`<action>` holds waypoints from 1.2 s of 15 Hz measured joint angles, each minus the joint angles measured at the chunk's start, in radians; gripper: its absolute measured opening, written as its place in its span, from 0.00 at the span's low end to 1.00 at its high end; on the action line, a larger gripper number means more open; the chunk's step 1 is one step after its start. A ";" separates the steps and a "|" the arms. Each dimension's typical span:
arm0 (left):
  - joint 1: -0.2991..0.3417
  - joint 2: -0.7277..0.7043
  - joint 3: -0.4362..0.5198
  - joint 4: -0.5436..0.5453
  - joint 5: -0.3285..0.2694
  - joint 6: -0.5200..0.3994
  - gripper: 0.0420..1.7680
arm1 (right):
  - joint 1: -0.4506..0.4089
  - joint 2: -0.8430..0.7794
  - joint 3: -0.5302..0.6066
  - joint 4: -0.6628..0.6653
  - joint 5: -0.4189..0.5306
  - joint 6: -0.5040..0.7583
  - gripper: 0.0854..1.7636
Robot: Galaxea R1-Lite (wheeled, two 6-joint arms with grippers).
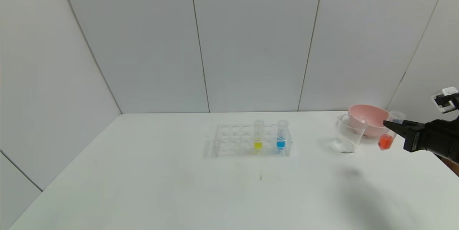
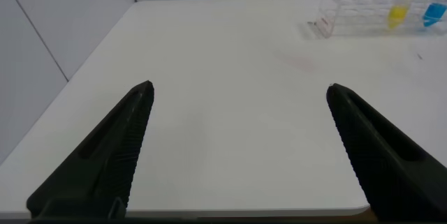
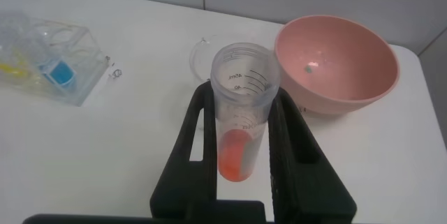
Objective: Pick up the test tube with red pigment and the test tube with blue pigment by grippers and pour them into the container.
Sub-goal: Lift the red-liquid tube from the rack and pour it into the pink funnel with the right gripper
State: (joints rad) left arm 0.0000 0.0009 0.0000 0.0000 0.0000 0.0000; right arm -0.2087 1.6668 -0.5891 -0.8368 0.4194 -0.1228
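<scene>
The left gripper [image 2: 237, 147] is seen low over the near left of the smooth white counter [image 1: 179, 187], its ribbed, pointed black fingers [image 2: 105, 161] spread wide with nothing between them. At the right edge, the right gripper [image 1: 393, 126] is held above the counter, its fingers [image 3: 202, 147] pinched on the test tube with red pigment [image 1: 389, 132]: a slim clear tube, near upright, orange-red liquid pooled in its rounded bottom. Printed graduation marks are seen near its mouth, but the figures cannot be read for certain. Just beside it stands the container [image 1: 347, 134], a clear glass beaker with a spout, partly hidden behind the tube in the right wrist view. Behind that sits a smooth round pink bowl [image 1: 365, 117]. Mid-counter, a transparent rack [image 1: 233, 140] holds the test tube with blue pigment [image 1: 282, 135] beside a yellow-liquid tube [image 1: 258, 135].
</scene>
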 joint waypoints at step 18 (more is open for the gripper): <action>0.000 0.000 0.000 0.000 0.000 0.000 1.00 | -0.060 0.303 -0.618 0.557 0.071 -0.403 0.24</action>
State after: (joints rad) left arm 0.0000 0.0009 0.0000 0.0000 0.0000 0.0000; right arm -0.2683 1.9694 -1.2070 -0.2802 0.4906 -0.5255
